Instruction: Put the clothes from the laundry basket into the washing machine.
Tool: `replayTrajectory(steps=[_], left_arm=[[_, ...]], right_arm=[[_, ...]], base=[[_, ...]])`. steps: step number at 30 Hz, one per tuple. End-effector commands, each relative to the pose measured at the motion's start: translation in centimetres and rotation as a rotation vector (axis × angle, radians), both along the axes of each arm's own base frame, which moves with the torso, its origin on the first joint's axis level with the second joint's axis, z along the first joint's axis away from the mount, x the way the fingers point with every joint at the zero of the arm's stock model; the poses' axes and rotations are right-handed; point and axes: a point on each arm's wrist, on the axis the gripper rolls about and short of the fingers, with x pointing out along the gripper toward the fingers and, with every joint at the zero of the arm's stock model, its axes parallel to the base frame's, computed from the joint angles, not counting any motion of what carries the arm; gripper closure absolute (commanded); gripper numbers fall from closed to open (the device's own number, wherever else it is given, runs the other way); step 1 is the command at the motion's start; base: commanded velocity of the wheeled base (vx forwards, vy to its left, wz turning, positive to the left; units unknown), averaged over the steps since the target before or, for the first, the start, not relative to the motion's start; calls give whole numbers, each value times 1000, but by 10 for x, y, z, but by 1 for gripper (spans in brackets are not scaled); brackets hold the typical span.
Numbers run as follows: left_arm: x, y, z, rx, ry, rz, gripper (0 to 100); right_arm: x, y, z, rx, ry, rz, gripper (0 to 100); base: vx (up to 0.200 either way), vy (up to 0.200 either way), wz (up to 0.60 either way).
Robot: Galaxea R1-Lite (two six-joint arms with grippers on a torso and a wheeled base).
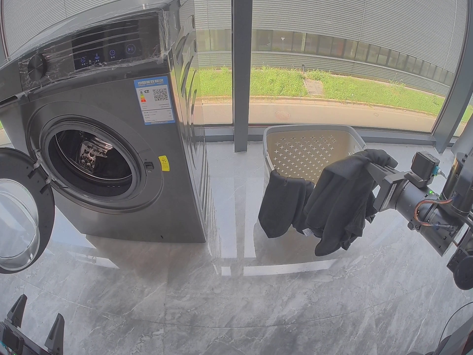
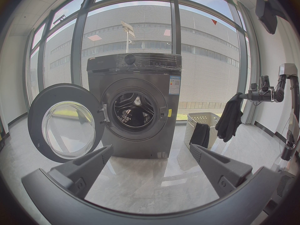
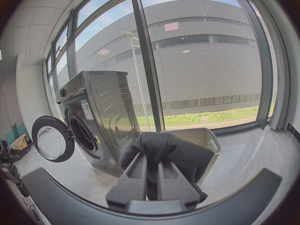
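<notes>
My right gripper (image 1: 377, 173) is shut on a black garment (image 1: 340, 198) that hangs in the air over the near right rim of the white laundry basket (image 1: 295, 136). In the right wrist view the garment (image 3: 165, 149) bunches over the gripper (image 3: 152, 160). A second dark cloth (image 1: 283, 205) drapes over the basket's front wall, also seen as cloth (image 2: 200, 135). The grey washing machine (image 1: 113, 124) stands left of the basket, its round door (image 1: 19, 213) swung open and the drum (image 1: 91, 159) dark inside. My left gripper (image 2: 150, 155) is open low in front of the machine, holding nothing.
A tall window with a grey pillar (image 1: 241, 60) runs behind the machine and basket. The glossy marble floor (image 1: 236, 297) stretches between me and the machine. The open door sticks out to the left of the drum opening.
</notes>
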Motion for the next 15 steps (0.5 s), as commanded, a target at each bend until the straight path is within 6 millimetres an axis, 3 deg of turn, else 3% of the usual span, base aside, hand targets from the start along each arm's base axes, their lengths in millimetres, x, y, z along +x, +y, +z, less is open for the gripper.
replayTrajectory(steps=[1,15], left_arm=[[0,0,-4,-1,-2,0,0],[0,0,-4,-1,-2,0,0]], right_arm=[[0,0,0,0,0,1,100],[0,1,0,0,2,4,100]], base=[[0,200,0],[0,200,0]])
